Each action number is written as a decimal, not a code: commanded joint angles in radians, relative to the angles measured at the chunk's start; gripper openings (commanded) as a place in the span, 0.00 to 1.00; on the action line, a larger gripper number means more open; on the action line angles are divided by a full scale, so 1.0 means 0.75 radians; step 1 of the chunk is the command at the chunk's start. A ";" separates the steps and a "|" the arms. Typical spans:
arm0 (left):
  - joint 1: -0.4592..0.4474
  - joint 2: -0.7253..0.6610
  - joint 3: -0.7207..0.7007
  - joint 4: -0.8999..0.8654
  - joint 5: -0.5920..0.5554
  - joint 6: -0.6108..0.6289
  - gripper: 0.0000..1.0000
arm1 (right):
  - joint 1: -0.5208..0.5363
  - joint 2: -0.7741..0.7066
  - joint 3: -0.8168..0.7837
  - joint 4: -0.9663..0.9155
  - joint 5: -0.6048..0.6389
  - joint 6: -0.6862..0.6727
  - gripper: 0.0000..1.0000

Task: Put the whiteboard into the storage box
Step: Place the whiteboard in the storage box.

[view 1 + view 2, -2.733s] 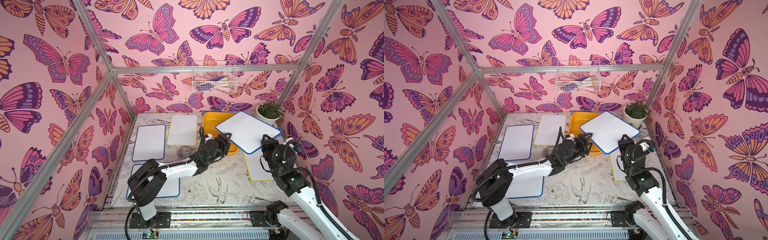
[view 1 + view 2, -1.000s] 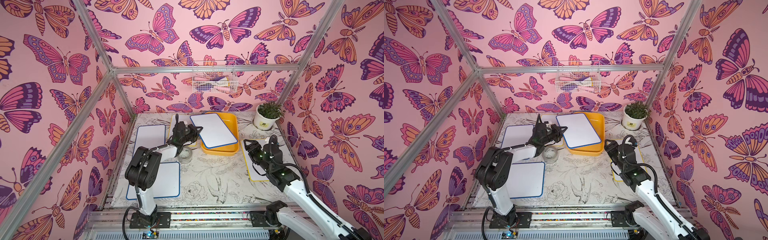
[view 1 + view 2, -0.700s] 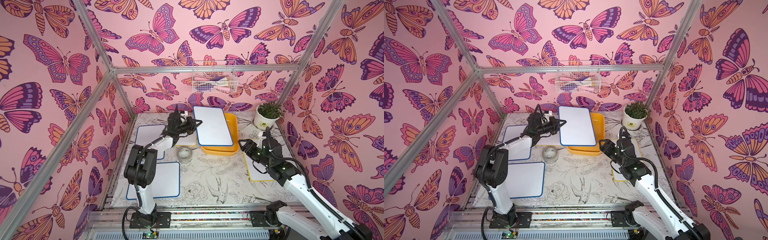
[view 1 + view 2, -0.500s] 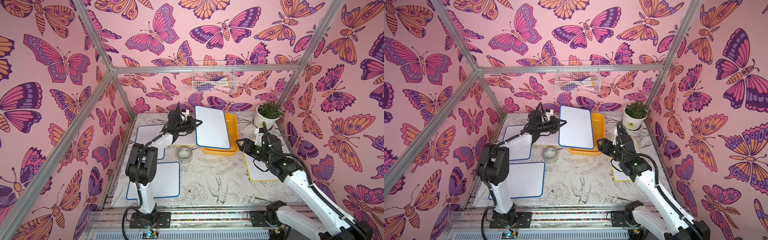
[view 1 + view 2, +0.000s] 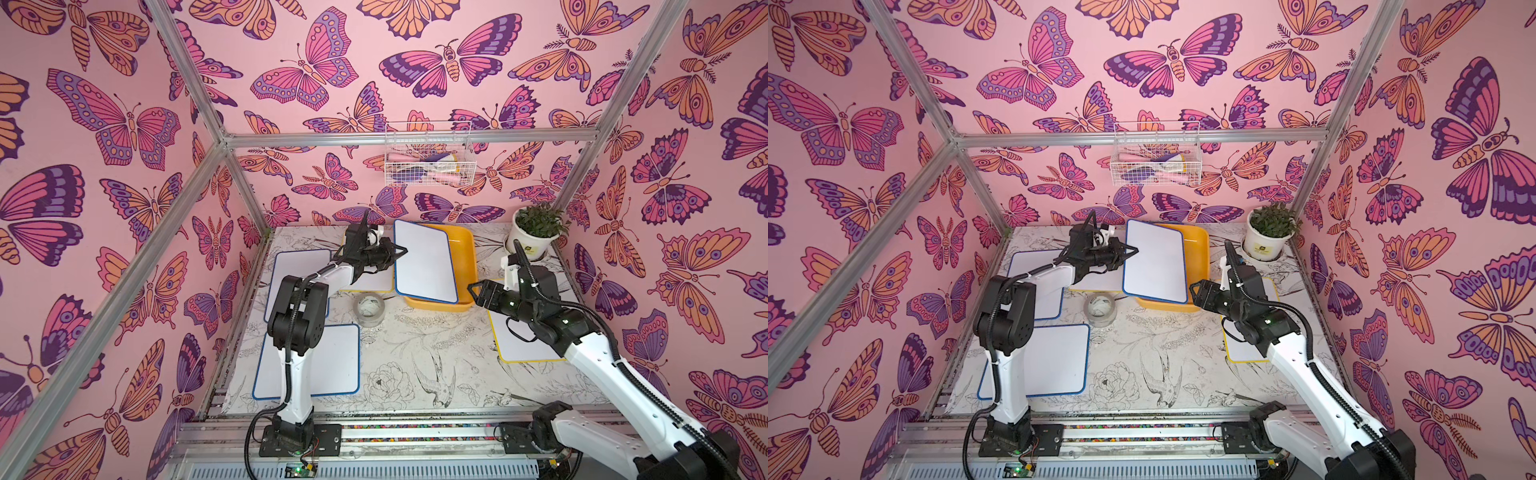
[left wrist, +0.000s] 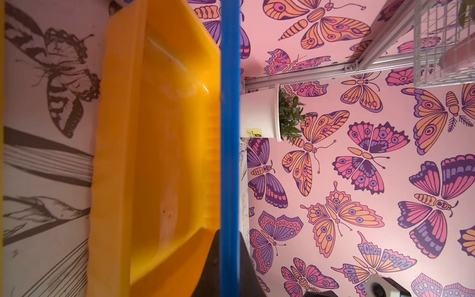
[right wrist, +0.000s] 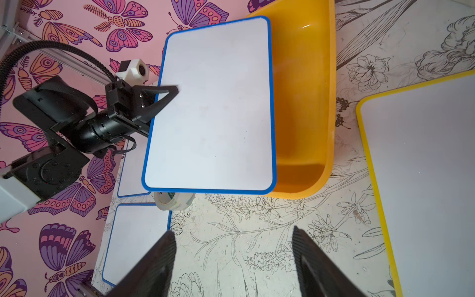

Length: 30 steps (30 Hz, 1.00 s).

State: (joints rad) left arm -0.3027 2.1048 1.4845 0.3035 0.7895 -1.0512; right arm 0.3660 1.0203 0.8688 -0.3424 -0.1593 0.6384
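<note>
A: At the worktop's [image 5: 415, 357] twelve o'clock side, what lies there?
B: The storage box [image 5: 467, 259], flat. The blue-edged whiteboard [image 5: 424, 262] hangs tilted over its nine o'clock half. Whether the two touch cannot be told.
A: What holds the board?
B: The left fingers [image 7: 164, 93], clamped on its nine o'clock edge. The right fingers [image 7: 154, 262] stand apart, holding nothing, near the box's four o'clock corner.

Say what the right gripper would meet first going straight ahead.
Likely the near corner of the storage box, just ahead of the right gripper; the whiteboard held over it could come first, height being unclear.
</note>
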 commanded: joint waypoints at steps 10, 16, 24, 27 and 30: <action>-0.014 0.129 0.224 -0.042 0.053 0.073 0.00 | -0.011 0.031 0.033 -0.047 0.005 -0.096 0.75; -0.045 0.171 0.276 -0.137 0.045 0.083 0.00 | -0.011 0.063 0.038 -0.033 0.007 -0.109 0.75; -0.068 0.251 0.409 -0.232 -0.051 0.158 0.00 | -0.011 0.095 0.039 -0.011 0.004 -0.130 0.76; -0.075 0.261 0.431 -0.257 -0.054 0.169 0.00 | -0.013 0.112 0.054 -0.024 0.005 -0.150 0.78; -0.086 0.284 0.464 -0.314 -0.054 0.192 0.00 | -0.018 0.132 0.069 -0.030 0.008 -0.165 0.79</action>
State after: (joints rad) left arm -0.3607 2.3108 1.7840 0.0734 0.7296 -0.9360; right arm 0.3630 1.1099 0.8749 -0.3634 -0.1581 0.5495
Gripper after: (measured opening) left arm 0.078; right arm 0.792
